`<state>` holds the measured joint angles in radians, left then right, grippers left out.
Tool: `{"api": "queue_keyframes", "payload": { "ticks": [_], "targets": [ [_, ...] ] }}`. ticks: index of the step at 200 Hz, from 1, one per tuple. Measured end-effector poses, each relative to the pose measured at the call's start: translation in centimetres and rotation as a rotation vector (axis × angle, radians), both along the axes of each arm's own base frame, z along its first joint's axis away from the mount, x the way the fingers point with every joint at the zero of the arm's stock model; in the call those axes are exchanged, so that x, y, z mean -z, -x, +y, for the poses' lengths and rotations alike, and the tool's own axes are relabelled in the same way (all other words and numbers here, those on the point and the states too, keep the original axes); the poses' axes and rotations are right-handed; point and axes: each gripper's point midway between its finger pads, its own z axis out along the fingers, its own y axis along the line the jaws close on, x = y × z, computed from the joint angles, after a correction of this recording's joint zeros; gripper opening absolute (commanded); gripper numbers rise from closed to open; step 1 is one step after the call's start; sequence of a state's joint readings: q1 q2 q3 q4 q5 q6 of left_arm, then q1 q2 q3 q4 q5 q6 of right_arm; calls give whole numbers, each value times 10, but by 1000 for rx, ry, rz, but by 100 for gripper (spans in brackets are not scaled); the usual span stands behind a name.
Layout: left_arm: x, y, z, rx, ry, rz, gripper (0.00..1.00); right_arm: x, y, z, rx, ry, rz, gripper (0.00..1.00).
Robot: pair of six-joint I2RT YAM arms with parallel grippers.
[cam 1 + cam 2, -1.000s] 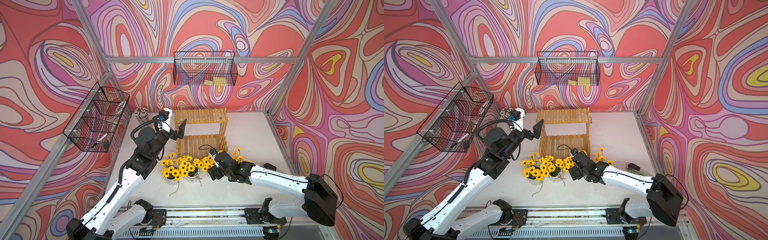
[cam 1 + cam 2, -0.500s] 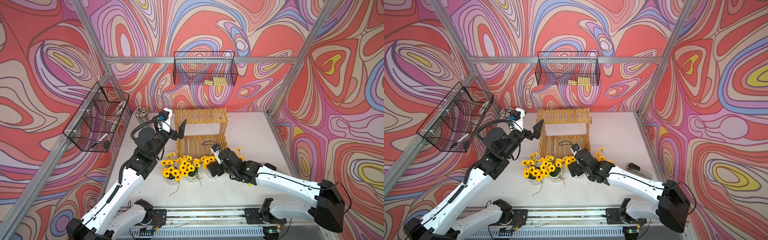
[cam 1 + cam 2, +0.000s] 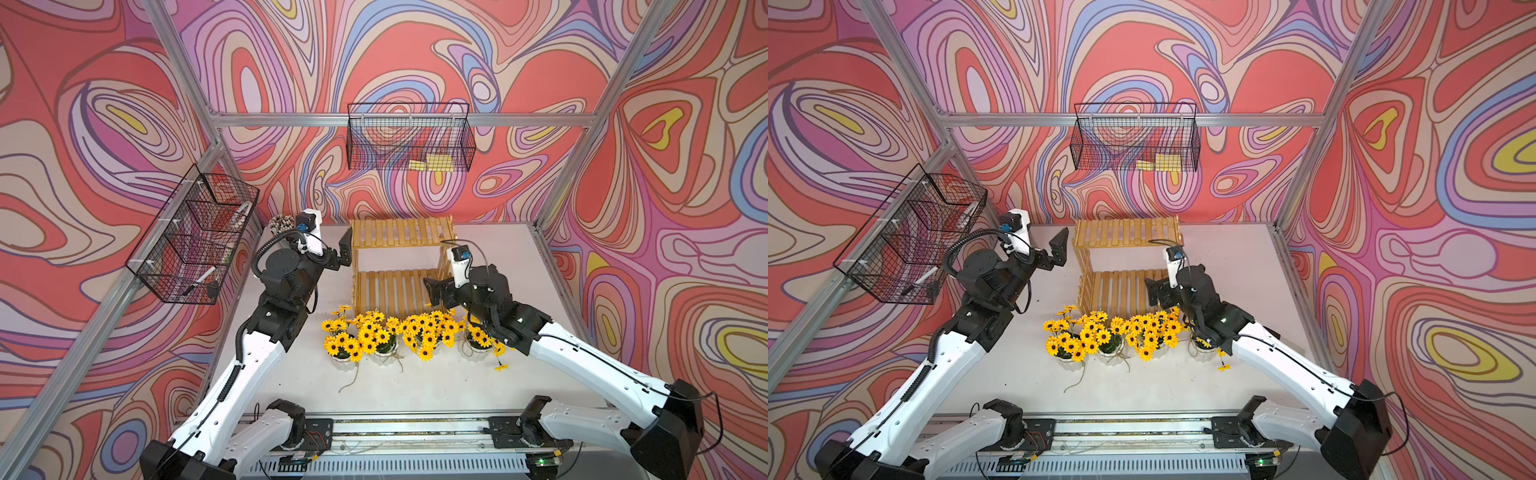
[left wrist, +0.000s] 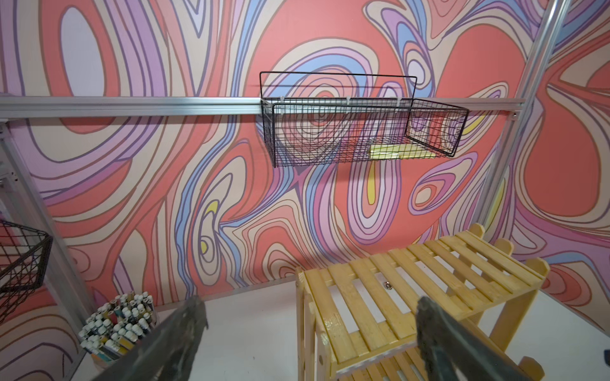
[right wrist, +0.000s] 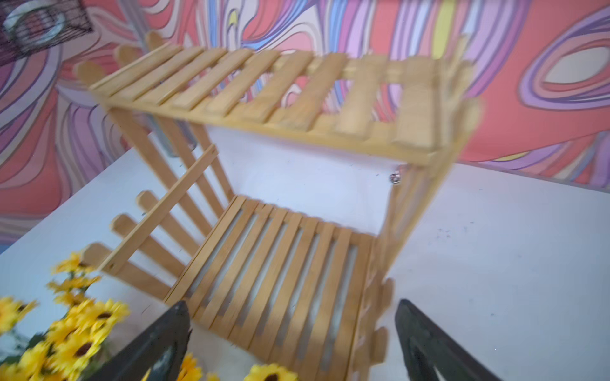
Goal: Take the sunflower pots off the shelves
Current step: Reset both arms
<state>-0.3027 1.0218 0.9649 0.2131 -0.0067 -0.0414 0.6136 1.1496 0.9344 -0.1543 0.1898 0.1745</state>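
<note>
The left gripper (image 3: 345, 249) has its jaws spread fully apart with nothing between them. It hangs above the white table (image 3: 415, 390), just beside the left end of the upper tier of the shelves (image 3: 401, 232), and in the left wrist view its two dark fingers (image 4: 180, 334) frame that tier's corner. The right gripper (image 3: 437, 293) is also wide open and carries nothing. It is rising well above the table in front of the rack's right end, just behind the flowers, and the right wrist view, smeared by motion, shows its fingers (image 5: 425, 339) parted either side of the lower slats. The shelves, a small two-tier rack of pale yellow wooden slats with lattice sides, stand at the middle of the table's far edge, near the back wall. All four sunflower pots (image 3: 384, 338) are off the rack, standing in a row on the table just in front of the lower tier. They are small and white, and their yellow, dark-centred blooms crowd together. The right arm reaches over the rightmost pot (image 3: 478, 340). A loose bloom (image 3: 501, 367) lies on the table near that pot, and a strand of twine (image 3: 353, 380) trails toward the near edge. A cup of capped pens (image 3: 279, 224) stands in the far left corner. A back-wall wire basket (image 3: 409, 141) and a left-wall wire basket (image 3: 195, 243), both black, hang above the table.
</note>
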Motion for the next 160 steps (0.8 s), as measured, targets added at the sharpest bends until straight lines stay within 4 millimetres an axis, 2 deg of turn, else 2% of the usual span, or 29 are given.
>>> {"api": "queue_keyframes", "payload": {
  "ticks": [25,41,59,72,102,144,160],
  "targets": [
    [16,-9,17,-50,22,42,100,-10,-32,-56,148,-50,-28,98],
    [32,-13,34,-97,41,76,100,-11,-45,-91,229,-75,-33,98],
    [56,-14,52,-161,43,117,100,-7,-56,-133,338,-86,-40,98],
    [76,-12,60,-197,33,151,100,4,-58,-155,402,-76,-36,98],
    [120,-9,68,-247,8,227,100,48,-53,-176,476,-30,-3,98],
    [169,-6,80,-315,-28,301,100,136,-53,-201,567,94,59,98],
    [184,-3,86,-340,-39,325,100,161,-57,-209,587,134,65,98]
  ]
}}
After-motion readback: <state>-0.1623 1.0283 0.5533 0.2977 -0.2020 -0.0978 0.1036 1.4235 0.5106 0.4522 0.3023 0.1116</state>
